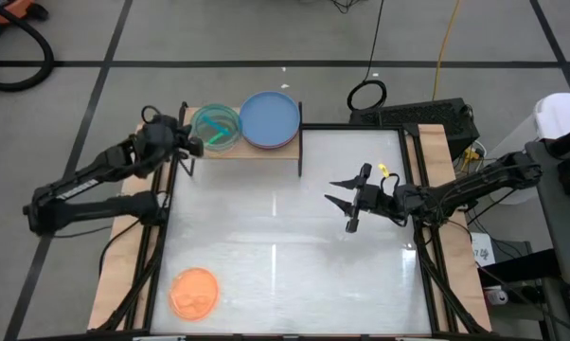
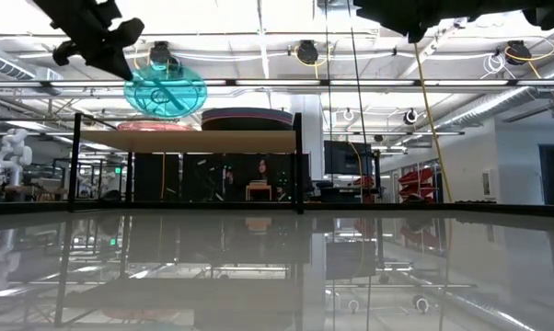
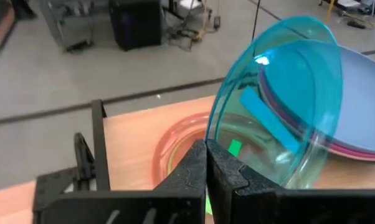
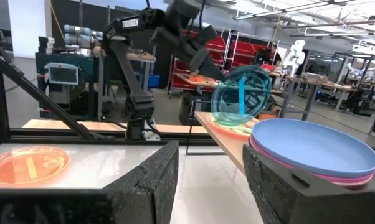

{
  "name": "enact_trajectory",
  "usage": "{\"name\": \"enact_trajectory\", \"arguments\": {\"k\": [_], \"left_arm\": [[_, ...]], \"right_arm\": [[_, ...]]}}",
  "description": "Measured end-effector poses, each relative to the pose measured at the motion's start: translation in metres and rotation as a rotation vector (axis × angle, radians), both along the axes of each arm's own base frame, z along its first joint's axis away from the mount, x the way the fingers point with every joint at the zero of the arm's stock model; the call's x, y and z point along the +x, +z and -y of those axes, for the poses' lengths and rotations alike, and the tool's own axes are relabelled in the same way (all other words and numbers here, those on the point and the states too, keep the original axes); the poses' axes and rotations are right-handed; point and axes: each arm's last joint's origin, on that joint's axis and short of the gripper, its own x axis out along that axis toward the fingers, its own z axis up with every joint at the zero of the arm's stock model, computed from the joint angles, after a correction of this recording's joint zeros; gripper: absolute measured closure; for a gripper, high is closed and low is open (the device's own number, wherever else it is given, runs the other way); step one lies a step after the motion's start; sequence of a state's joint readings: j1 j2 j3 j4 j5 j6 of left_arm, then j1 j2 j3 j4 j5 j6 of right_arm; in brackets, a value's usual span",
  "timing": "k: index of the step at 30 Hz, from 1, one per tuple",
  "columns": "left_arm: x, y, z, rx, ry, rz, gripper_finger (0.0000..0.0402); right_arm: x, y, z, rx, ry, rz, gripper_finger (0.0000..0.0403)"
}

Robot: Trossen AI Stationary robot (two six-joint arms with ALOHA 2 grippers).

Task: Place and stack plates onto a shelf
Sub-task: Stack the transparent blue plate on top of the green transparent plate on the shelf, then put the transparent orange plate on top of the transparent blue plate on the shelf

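Observation:
A translucent cyan plate (image 3: 281,93) hangs tilted over the shelf's left part (image 2: 190,141), with my left gripper (image 3: 206,168) shut on it. Under it, a small pink plate with a green one (image 3: 178,140) lies on the shelf board. To their right, a stack of larger plates with a blue one on top (image 1: 270,120) rests on the board. An orange plate (image 1: 194,292) lies flat on the table's near left. My right gripper (image 1: 347,204) stands open above the table's right half with nothing between its fingers. My left gripper pinches the cyan plate's rim (image 3: 220,144) between its two fingers, on the side toward the table's left. The fingers come from the left, slanting a little downward. The plate is lifted clear of the small plates below and stands tilted, its far rim (image 2: 171,66) raised.
The shelf's black legs (image 1: 300,152) stand at the table's far edge. A wide bare stretch of white tabletop (image 1: 276,256) lies between the shelf and the near edge. Wooden side boards and black frame rails (image 1: 427,265) border the table.

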State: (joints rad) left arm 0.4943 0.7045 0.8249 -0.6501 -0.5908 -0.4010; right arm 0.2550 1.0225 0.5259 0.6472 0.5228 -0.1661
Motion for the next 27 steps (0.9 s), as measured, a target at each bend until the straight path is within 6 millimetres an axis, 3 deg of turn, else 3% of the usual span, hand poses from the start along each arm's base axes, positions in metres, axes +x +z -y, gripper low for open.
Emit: {"name": "enact_trajectory", "arguments": {"k": [11, 27], "left_arm": [[-0.019, -0.007, -0.031, -0.126, 0.078, 0.013, 0.0399], [-0.018, -0.012, -0.039, -0.153, 0.048, -0.048, 0.0318]], "right_arm": [[0.000, 0.000, 0.000, 0.000, -0.001, -0.002, 0.0243], [0.000, -0.001, 0.000, 0.020, 0.001, -0.003, 0.0243]]}}
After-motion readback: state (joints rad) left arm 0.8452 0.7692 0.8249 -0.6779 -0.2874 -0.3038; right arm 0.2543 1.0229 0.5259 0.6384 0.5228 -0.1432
